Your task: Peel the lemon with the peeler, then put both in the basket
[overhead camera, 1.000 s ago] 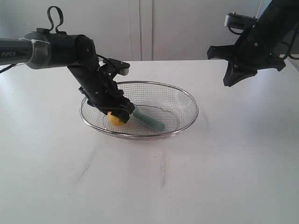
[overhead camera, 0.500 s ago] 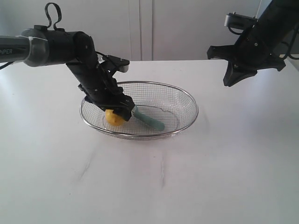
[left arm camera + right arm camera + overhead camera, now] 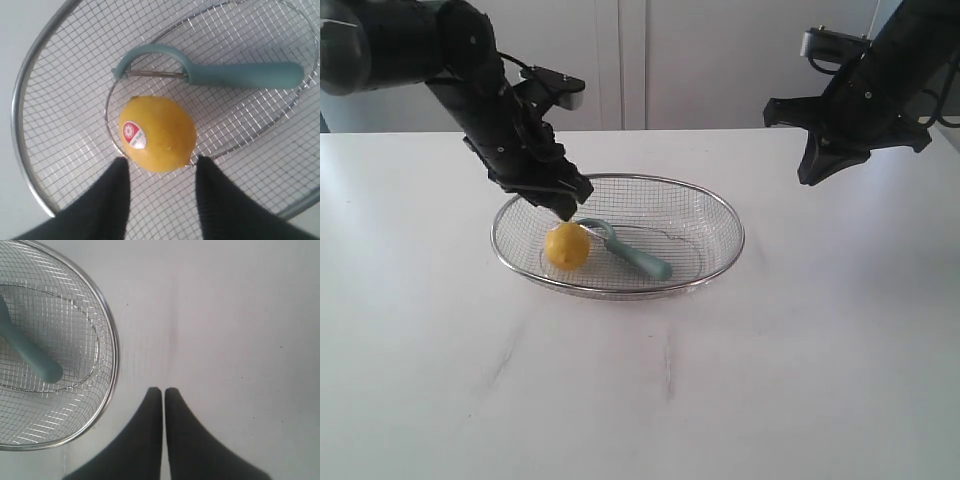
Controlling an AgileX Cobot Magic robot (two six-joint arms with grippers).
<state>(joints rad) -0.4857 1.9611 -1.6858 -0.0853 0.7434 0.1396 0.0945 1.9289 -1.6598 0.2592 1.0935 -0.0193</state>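
With lemon (image 3: 567, 246) and peeler (image 3: 638, 256) in the basket (image 3: 741, 240), I'd lift the spread, empty left gripper (image 3: 566, 206) straight up; right gripper (image 3: 163, 392) is pinched shut.

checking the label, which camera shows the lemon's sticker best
The left wrist view: the lemon fills the middle, its red-and-white sticker facing the camera. The exterior view shows only a small yellow lemon in the basket, sticker not visible. The right wrist view misses it.
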